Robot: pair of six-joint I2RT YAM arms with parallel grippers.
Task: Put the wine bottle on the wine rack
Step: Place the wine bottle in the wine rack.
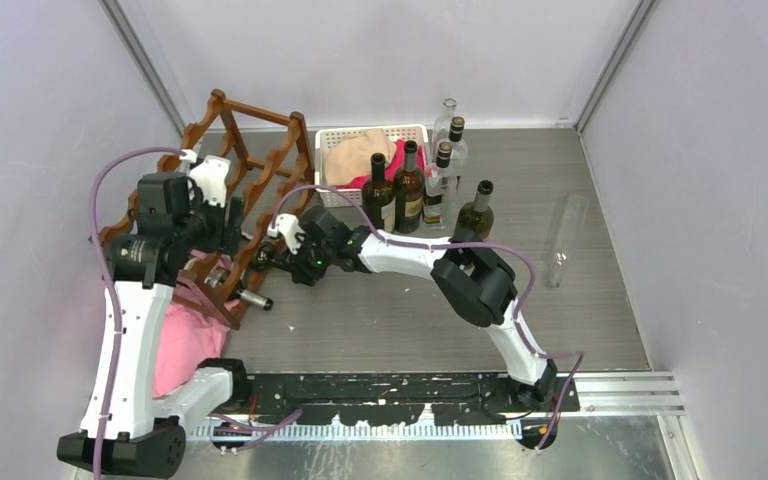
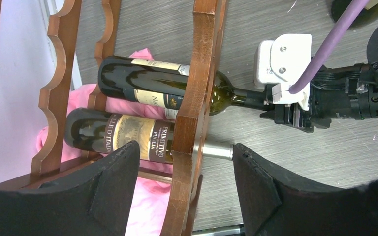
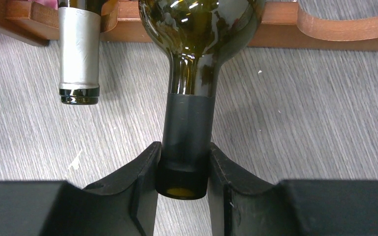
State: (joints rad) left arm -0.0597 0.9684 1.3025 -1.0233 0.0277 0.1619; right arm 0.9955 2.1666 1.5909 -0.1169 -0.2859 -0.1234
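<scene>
One bottle (image 2: 128,81) lies across the rack (image 2: 202,59) by the tabletop's left edge, its neck end pinched by the right pincer (image 3: 183,167). The left pincer (image 2: 184,167) hangs spread and empty over the rack. Seating looks nearly done; next, let go and back straight off.

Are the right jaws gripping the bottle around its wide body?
No, the right jaws pinch the bottle at its neck end.

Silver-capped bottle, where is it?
Left wrist view: silver-capped bottle lies in the wine rack at left, beside the green bottle in the right fingers.
</scene>
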